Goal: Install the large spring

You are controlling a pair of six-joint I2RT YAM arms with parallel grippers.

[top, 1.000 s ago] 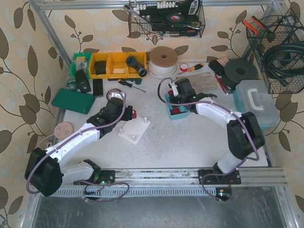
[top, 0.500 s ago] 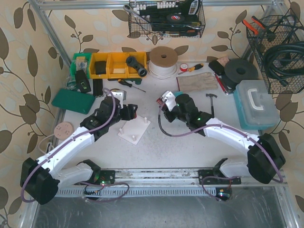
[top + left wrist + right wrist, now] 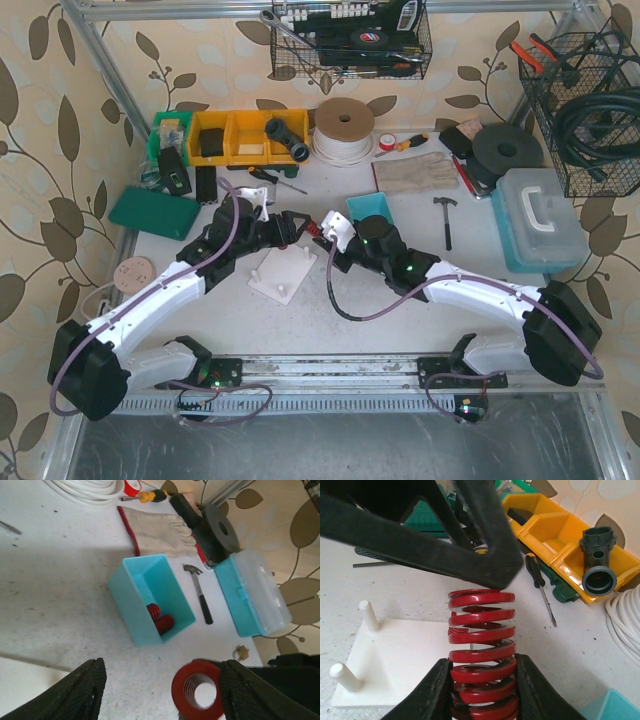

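right pincer (image 3: 482, 692): pressed together on the lower coils of the large spring (image 3: 480, 630), red, near the peg plate (image 3: 405, 650).
left pincer (image 3: 162, 680): spread wide, its black fingers (image 3: 470, 540) framing the spring's far end; whether they touch cannot be told.
Left wrist view only: spring end-on and hollow. Beyond it, blue bin (image 3: 125, 597) holding two red coils (image 3: 160, 620), hammer (image 3: 200, 600), lidded box (image 3: 255, 595).
Right wrist view only: two pegs (image 3: 366, 614) standing on the white plate, screwdriver (image 3: 540, 587), yellow bins (image 3: 555, 520).
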